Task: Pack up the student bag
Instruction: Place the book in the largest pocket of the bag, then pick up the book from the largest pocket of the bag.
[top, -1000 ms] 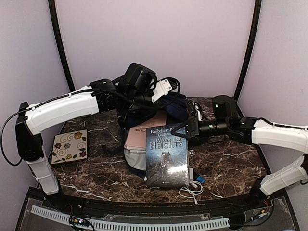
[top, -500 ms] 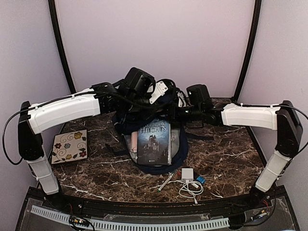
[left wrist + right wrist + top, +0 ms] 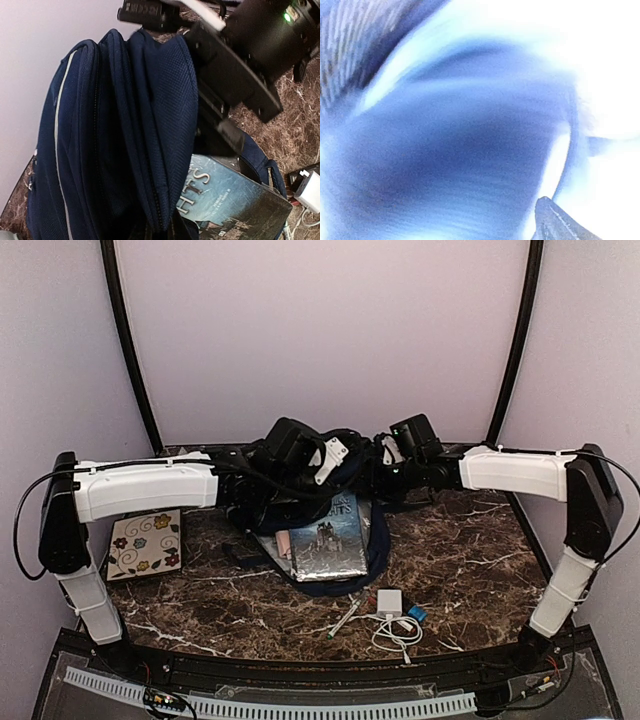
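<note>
At the back centre of the counter (image 3: 470, 570) lies the bag (image 3: 376, 535), navy, its mouth gaping. Its upper folds stand raised; the left wrist view shows navy mesh panels, a zip and one white stripe bunched together.

Contents: a book (image 3: 330, 538) with a dark blue cover lies in the mouth, ringed by the navy rim. The edge of a paler book (image 3: 277, 540) shows just left of it.

Left pincer (image 3: 303, 468) is at the bag's upper left and right pincer (image 3: 383, 455) at its upper right, both against the fabric. How far either is open, and whether it grips anything, cannot be told. The top view hides the fingers, and the right wrist view is a washed-out blur of blue cloth.

Surface: dark brown marble with white veins. Near the front edge, right of centre, are a white charger (image 3: 388, 600), its coiled cable (image 3: 397, 632) and a pen (image 3: 345, 618), all apart from the bag. On the left side lies a flowered tile (image 3: 145, 543), well apart from the bag.

Room: pale lilac walls (image 3: 320, 330), with black posts (image 3: 128, 340) at the rear corners.
</note>
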{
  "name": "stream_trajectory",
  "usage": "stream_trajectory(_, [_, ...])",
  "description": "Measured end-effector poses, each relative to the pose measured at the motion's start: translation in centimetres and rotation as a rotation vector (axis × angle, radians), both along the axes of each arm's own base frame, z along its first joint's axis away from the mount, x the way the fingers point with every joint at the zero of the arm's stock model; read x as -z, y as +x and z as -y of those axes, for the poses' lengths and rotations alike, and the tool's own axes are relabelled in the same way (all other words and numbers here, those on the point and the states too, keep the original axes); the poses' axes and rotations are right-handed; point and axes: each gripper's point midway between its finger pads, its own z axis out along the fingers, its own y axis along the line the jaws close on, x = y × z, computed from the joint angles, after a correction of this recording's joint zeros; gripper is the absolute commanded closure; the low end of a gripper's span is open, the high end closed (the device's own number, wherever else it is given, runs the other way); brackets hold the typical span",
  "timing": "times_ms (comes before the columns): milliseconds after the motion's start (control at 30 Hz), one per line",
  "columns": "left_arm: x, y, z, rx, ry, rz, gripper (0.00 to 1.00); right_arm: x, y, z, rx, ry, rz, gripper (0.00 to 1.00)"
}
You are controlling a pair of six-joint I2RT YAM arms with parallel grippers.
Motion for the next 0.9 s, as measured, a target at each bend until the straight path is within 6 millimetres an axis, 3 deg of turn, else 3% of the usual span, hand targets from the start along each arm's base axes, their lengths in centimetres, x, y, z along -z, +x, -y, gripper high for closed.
stream_trajectory(167, [1.6, -0.8, 0.2, 0.015, -0.01, -0.048, 1.0, 0.4, -1.7, 2.9, -0.003, -0.056, -0.031, 0.22])
stream_trajectory(367, [3.1, -1.3, 0.0, 0.021, -0.013, -0.095, 1.0, 0.4, -8.0, 4.8, -0.051, 0.048, -0.076, 0.44])
stream_trajectory(467, [3.2, -1.5, 0.1, 0.028, -0.015, -0.102, 1.0, 1.6, -10.4, 4.3, -0.078, 0.112, -0.098, 0.5])
stream_trajectory(600, [3.3, -1.5, 0.1, 0.033, -0.02, -0.109, 1.0, 4.6, -12.4, 2.9, -0.1, 0.15, -0.163, 0.51])
stream_trajectory(900, [3.3, -1.5, 0.1, 0.035, -0.017, -0.107, 1.0, 6.4, -12.5, -0.2, -0.133, 0.211, -0.194, 0.61])
